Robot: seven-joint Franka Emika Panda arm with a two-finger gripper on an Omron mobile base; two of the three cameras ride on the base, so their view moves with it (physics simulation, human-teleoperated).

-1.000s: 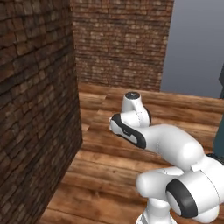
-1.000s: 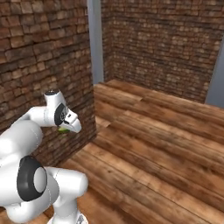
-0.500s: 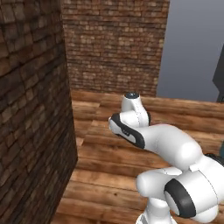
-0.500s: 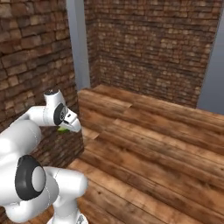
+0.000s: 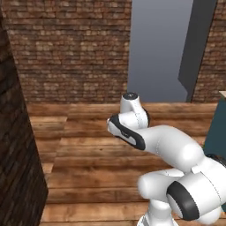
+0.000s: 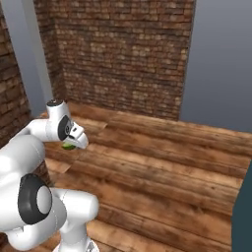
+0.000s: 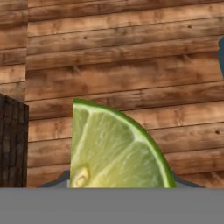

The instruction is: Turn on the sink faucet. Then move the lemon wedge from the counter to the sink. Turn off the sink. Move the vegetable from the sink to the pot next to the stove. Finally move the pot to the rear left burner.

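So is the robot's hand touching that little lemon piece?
Touching. In the hand view the lemon wedge sits right up against the camera, rising from between the jaws. In the right base view a bit of green pokes out under the gripper.

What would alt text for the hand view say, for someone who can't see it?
A yellow-green lemon wedge with a green rind sits close up at the gripper, cut face toward the camera. Behind it run brown wooden floor planks, with a dark brick wall edge at the left.
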